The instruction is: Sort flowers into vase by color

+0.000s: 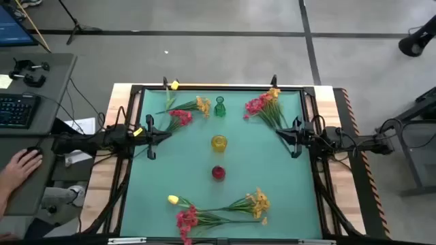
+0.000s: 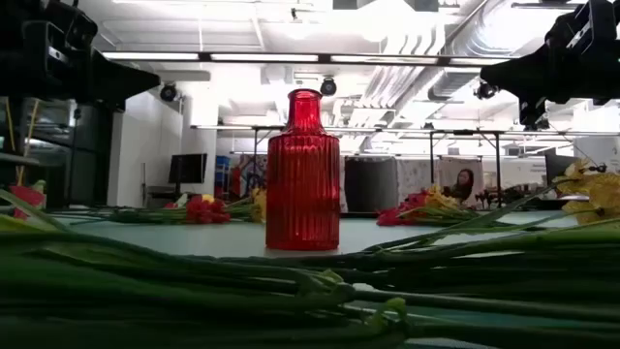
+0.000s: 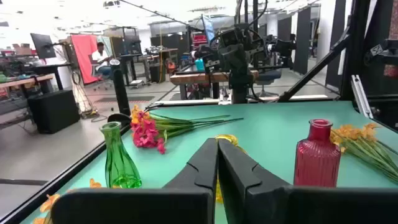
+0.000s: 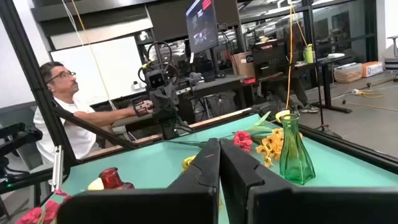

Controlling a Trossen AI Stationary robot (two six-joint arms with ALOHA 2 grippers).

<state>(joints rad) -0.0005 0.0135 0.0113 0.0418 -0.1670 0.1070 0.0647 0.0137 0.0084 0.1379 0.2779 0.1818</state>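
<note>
Three small vases stand upright in a row down the table's middle: green (image 1: pixel 219 107) farthest, yellow (image 1: pixel 219 143) in the centre, red (image 1: pixel 218 172) nearest. Flowers lie flat on the mat in three heaps. Pink-red (image 1: pixel 180 119) and orange (image 1: pixel 202 105) blossoms lie far left, pink-red (image 1: pixel 255 105) and orange (image 1: pixel 272 94) far right. A yellow tulip (image 1: pixel 173 199), pink-red (image 1: pixel 186 221) and orange (image 1: pixel 259 203) blossoms lie along the near edge. Another tulip (image 1: pixel 174 85) lies on the far frame. My left gripper (image 1: pixel 168 134) hovers shut at the left side, my right gripper (image 1: pixel 278 132) shut at the right side, both pointing at the yellow vase.
A black frame (image 1: pixel 225 87) edges the teal mat. Green stems (image 2: pixel 291 281) lie across the front of the low view, with the red vase (image 2: pixel 303 174) behind them. A person's hand (image 1: pixel 20 163) rests on a mouse at a desk left of the table.
</note>
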